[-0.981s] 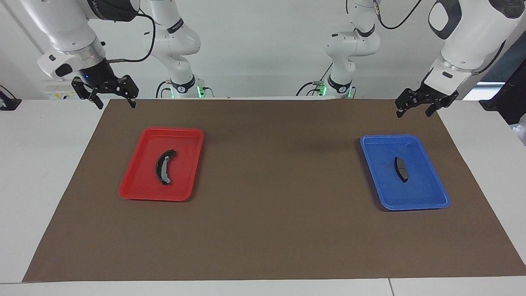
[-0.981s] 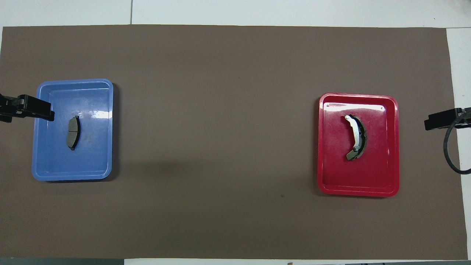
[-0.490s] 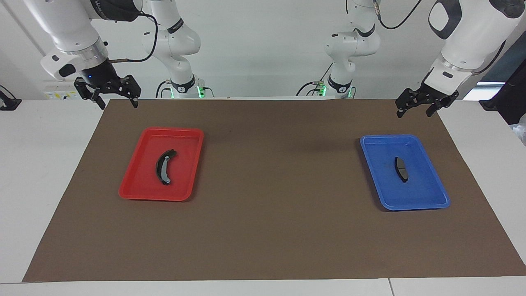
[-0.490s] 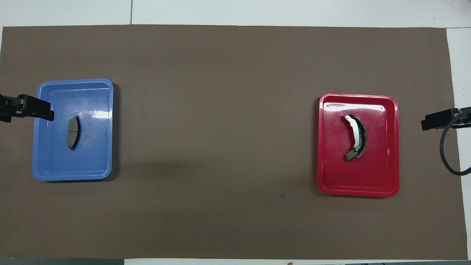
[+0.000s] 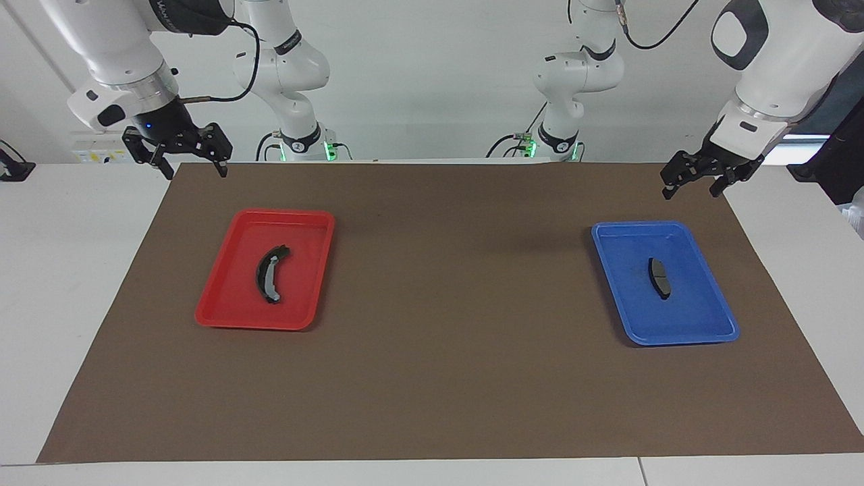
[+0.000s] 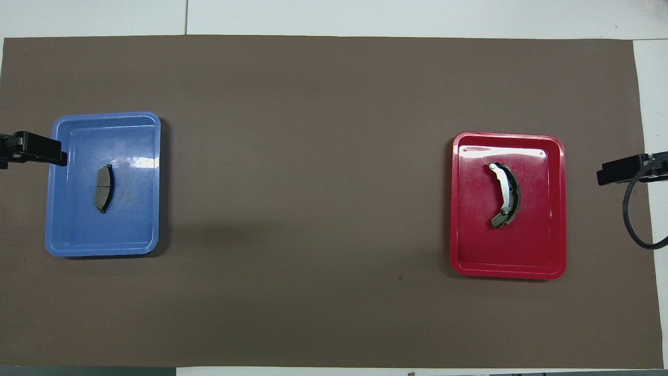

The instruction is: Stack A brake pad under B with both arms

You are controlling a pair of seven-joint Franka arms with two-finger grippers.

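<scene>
The short plain dark A pad [image 5: 659, 277] lies in the blue tray [image 5: 695, 314] at the left arm's end of the table; it also shows in the overhead view [image 6: 103, 188]. The long crescent B pad [image 5: 270, 273] with its light grey strip lies in the red tray [image 5: 233, 297] at the right arm's end, as the overhead view [image 6: 506, 194] shows too. My left gripper [image 5: 692, 190] hangs open and empty in the air over the mat by the blue tray's outer rim. My right gripper [image 5: 192, 170] hangs open and empty over the mat's edge, apart from the red tray.
A brown mat [image 5: 459, 324] covers the table between the two trays [image 6: 130, 230] [image 6: 522, 256]. White table shows around the mat. A black cable [image 6: 631, 219] loops down from the right gripper.
My left gripper has shifted a little outward toward the left arm's end of the table and slightly lower. The right gripper has barely moved. Both pads lie still.
</scene>
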